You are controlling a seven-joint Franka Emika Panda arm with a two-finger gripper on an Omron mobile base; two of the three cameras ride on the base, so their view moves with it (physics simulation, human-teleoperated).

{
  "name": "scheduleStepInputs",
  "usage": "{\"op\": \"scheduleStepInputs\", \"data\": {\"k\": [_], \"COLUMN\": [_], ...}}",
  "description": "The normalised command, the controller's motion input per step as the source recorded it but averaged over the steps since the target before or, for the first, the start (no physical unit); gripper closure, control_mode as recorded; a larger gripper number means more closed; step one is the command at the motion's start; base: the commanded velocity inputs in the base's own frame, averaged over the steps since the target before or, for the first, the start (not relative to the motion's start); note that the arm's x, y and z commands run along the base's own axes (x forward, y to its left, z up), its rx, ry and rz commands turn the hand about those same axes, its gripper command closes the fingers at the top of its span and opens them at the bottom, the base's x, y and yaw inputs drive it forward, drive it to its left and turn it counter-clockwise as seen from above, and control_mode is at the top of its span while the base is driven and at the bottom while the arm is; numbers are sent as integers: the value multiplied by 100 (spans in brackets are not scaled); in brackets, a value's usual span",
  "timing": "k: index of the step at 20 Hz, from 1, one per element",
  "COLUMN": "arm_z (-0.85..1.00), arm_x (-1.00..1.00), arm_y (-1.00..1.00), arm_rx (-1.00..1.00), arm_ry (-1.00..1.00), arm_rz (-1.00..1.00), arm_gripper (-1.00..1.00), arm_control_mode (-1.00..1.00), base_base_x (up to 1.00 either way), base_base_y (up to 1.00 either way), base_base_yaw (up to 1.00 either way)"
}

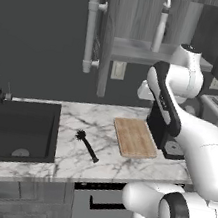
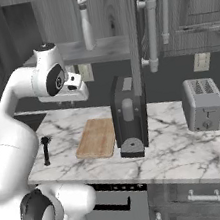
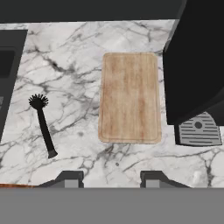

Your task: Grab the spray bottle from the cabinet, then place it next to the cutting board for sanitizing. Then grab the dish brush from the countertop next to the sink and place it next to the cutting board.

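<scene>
Landmark: the cutting board, flat on the marble worktop.

The pincer hangs well above the worktop and looks straight down; its two dark tips are at the near short edge of the board. It is wide open, w/ a gap between the tips and nothing in it.

The dish brush lies on the worktop, left of the board and apart from it, about halfway to the black sink. Bristly head points away from the robot, thin handle towards the front edge.

The spray bottle stands upright on the grey shelf of the open cabinet, above the board and behind it. The cabinet door w/ long white bar handle is swung out, above and left of the board.

A black coffee machine stands just beside the board on its right. A toaster is further right, well apart from the board.
</scene>
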Motion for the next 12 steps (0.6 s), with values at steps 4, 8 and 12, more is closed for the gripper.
{"op": "scheduleStepInputs", "data": {"k": [4, 8, 12], "arm_z": [0, 0, 0], "arm_x": [-17, -26, -36], "arm_y": [5, 14, 13], "arm_rx": [0, 0, 0], "arm_ry": [-1, 0, 0], "arm_rz": [1, 3, 2], "arm_gripper": [-100, -100, -100], "arm_control_mode": [-100, -100, -100], "base_base_x": [0, 0, 0], "base_base_y": [0, 0, 0], "base_base_yaw": [0, 0, 0]}}
